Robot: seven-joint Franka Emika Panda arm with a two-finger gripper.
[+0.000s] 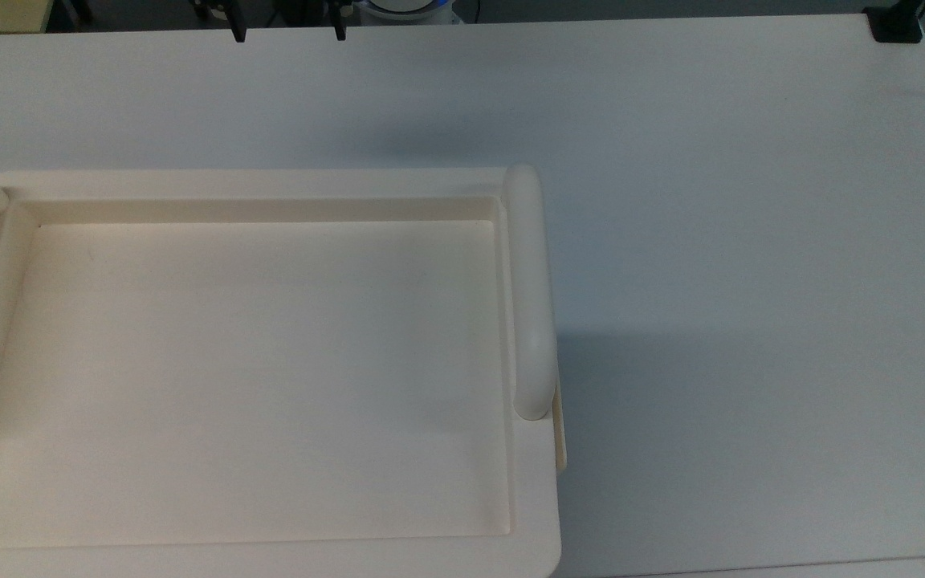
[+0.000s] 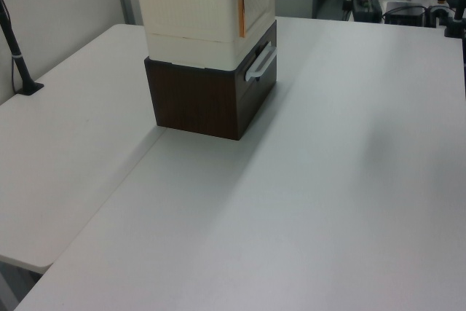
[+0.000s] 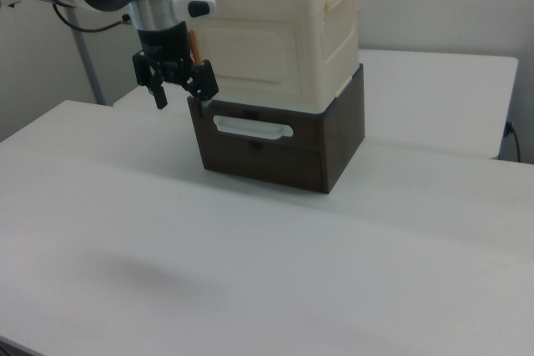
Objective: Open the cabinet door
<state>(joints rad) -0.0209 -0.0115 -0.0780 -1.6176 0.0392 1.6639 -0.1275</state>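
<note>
On the white table, the gripper hangs with fingers spread, at nine o'clock of the cabinet door; approaching crooked, it might shove the cabinet instead.

In the right view your claw is hanging left of the cabinet door; the drawer unit is sitting below, under the cabinet.

The top view looks straight down, close over the cream cabinet. The left view and the right view look down obliquely from different angles; both share the cabinet's drawer front.
</note>
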